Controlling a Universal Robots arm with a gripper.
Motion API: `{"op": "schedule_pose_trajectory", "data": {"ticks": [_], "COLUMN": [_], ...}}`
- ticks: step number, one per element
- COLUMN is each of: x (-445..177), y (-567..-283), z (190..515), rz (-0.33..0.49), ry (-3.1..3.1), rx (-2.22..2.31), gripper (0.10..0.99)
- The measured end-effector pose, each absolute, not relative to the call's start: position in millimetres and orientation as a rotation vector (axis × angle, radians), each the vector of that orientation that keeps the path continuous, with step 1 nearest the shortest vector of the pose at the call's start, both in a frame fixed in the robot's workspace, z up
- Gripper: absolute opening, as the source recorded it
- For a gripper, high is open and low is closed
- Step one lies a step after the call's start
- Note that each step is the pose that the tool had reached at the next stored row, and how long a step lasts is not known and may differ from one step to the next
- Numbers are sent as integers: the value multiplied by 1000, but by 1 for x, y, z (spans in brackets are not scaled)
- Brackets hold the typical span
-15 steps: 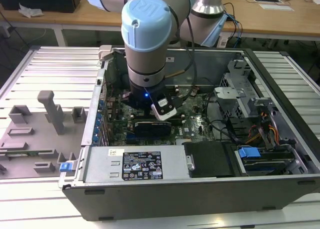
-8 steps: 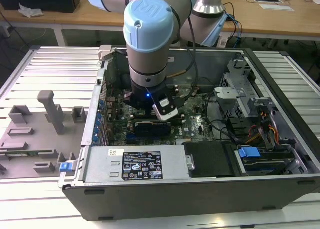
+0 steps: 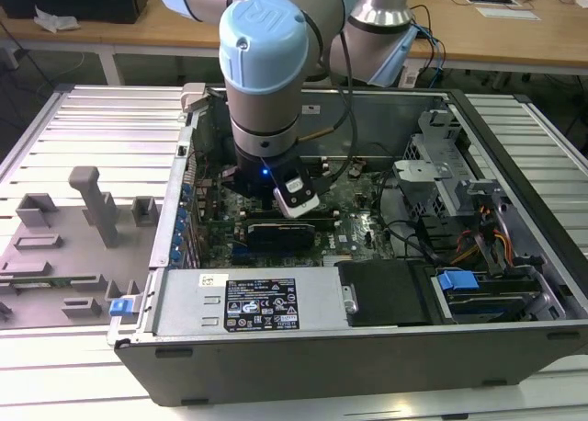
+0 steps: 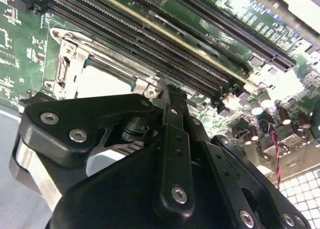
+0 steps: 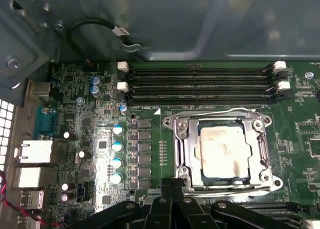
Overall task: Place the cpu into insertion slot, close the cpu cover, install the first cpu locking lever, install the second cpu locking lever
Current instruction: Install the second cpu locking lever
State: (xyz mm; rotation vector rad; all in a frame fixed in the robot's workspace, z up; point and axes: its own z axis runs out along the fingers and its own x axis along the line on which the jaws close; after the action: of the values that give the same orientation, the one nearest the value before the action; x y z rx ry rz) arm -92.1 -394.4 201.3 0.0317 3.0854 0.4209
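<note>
We saw the cpu seated under the closed cpu cover in the first wrist view. The gripper hung at the socket's edge, its fingers drawn narrow and holding nothing we could see.

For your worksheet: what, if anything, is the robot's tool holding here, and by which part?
Nothing visible is held. The tool sits at the socket's edge; the cpu lies in the insertion slot under the cpu cover.

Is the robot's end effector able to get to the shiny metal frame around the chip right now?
Probably yes. The black end effector sits at the edge of the silver-grey square metal cover frame, which lies flat around the pale square chip on the green circuit board, and nothing stands between them.
</note>
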Motion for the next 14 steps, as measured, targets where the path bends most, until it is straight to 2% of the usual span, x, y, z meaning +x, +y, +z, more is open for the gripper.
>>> {"op": "schedule_pose_trajectory", "data": {"ticks": [10, 14], "x": [-94, -94], "y": [-390, -390], "z": [197, 208], "rz": [421, 421], "ry": [3085, 3085], "rx": [32, 32], "gripper": [106, 106]}}
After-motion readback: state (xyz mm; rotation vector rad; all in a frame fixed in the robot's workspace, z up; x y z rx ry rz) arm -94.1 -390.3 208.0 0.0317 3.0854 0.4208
